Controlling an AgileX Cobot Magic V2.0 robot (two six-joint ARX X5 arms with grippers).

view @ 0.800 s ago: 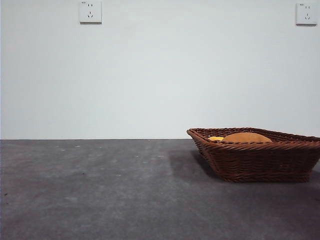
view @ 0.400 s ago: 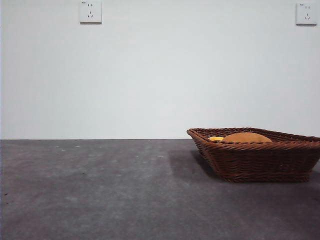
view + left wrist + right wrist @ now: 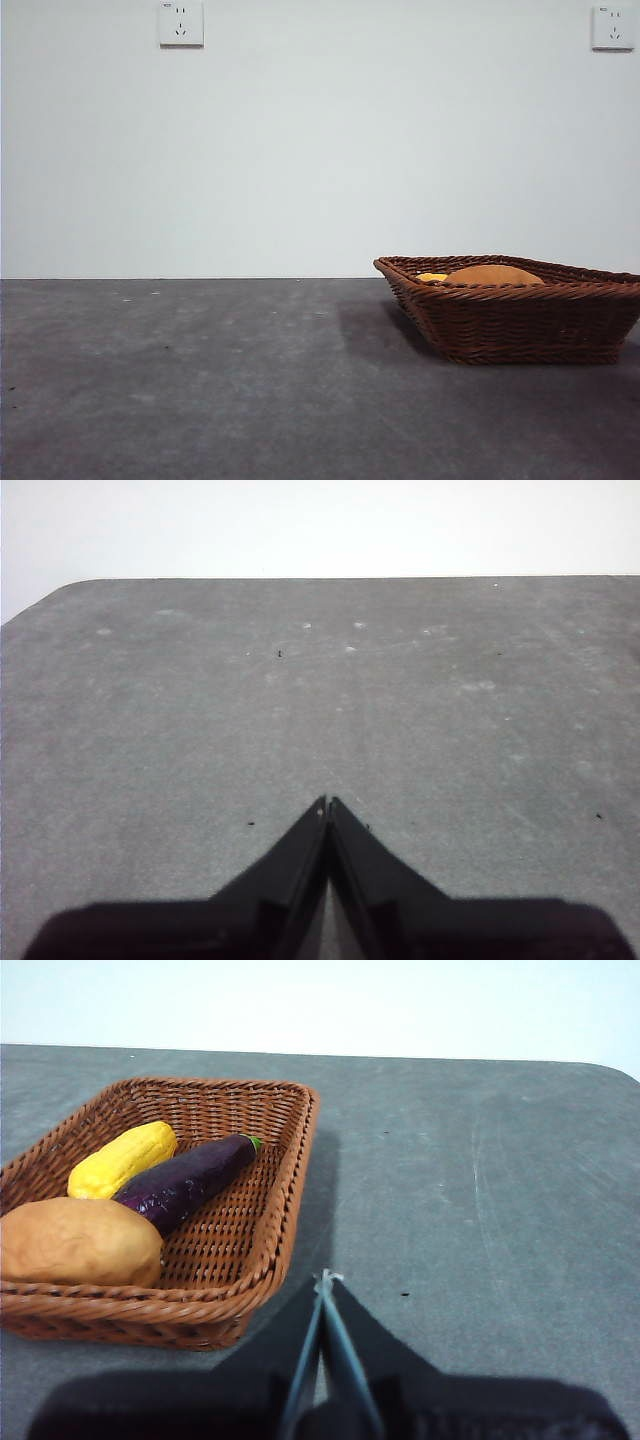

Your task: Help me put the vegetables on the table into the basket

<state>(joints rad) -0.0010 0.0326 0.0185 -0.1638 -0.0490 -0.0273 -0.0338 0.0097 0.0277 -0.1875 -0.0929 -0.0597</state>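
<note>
The brown wicker basket (image 3: 520,320) stands on the dark grey table (image 3: 200,380) at the right. Inside it lie an orange-brown potato-like lump (image 3: 75,1242), a yellow corn-cob-like oblong (image 3: 122,1158) and a dark purple eggplant-like piece (image 3: 185,1180). From the front only the tops of the lump (image 3: 495,274) and the yellow piece (image 3: 432,277) show above the rim. My right gripper (image 3: 325,1278) is shut and empty, beside the basket (image 3: 285,1210) and outside it. My left gripper (image 3: 327,803) is shut over bare table (image 3: 300,700), holding nothing.
A white wall with two sockets (image 3: 181,23) (image 3: 612,27) rises behind the table's far edge. The table's rounded corners (image 3: 60,590) (image 3: 610,1070) show in the wrist views.
</note>
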